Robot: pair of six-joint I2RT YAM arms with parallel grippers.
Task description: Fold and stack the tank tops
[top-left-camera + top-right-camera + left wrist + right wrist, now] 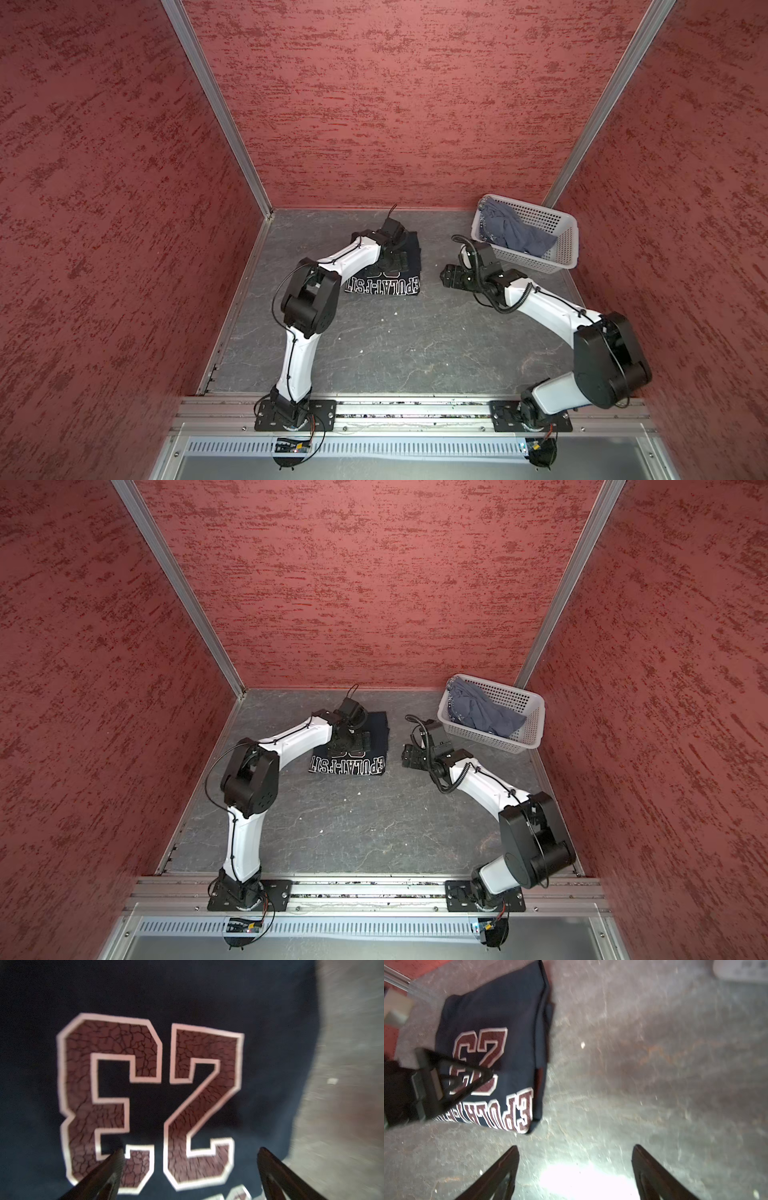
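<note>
The dark navy tank top (401, 286) (365, 766) lies folded into a rectangle on the grey table, left of the middle, with its "23" print (149, 1101) facing up. My left gripper (394, 261) (358, 741) (191, 1149) hovers just above it, open, with nothing between the fingers. In the right wrist view the navy top (508, 1012) shows with a left finger (456, 1076) over it. My right gripper (446, 277) (406, 757) (575, 1145) stands open over bare table, to the right of the navy top. The slate blue-grey tank top (513, 235) (484, 715) lies crumpled in the basket.
A white perforated basket (540, 261) (521, 712) stands at the back right corner, just behind the right wrist. Red textured walls enclose the grey table (395, 345) on three sides. A metal rail with both arm bases runs along the front edge.
</note>
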